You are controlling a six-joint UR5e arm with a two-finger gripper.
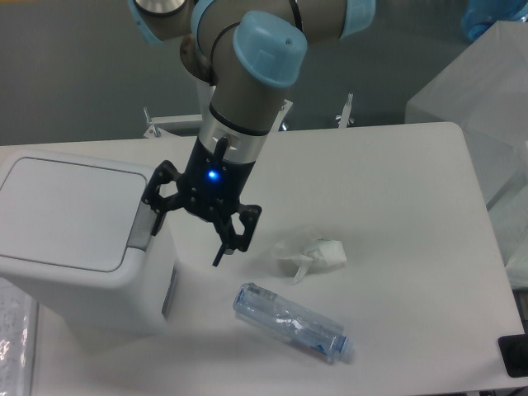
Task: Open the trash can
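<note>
1. Camera view from above and in front shows a white desk (396, 181) with one robot arm (247, 91) reaching down over its left half.
2. The arm comes in from the top edge, its grey tube and blue-capped joint leaning down and to the left, with the wrist ending in a black gripper (187, 235) that shows a small blue light.
3. The gripper is released: its two black fingers are spread wide and hold nothing.
4. One finger (155, 216) sits at the right edge of the trash can (82, 247), right by the grey push tab (140, 233); whether it touches the tab cannot be told.
5. The other finger (227, 243) points down over bare desk, just right of the can's side wall.
6. The trash can stands at the left edge of the desk, near the front left corner, with its flat white lid (66, 210) down and closed.
7. A crumpled white wrapper (312, 253) lies near the middle of the desk, right of the gripper.
8. A clear plastic bottle (293, 322) lies on its side toward the front edge, just below the wrapper and apart from the can.
</note>
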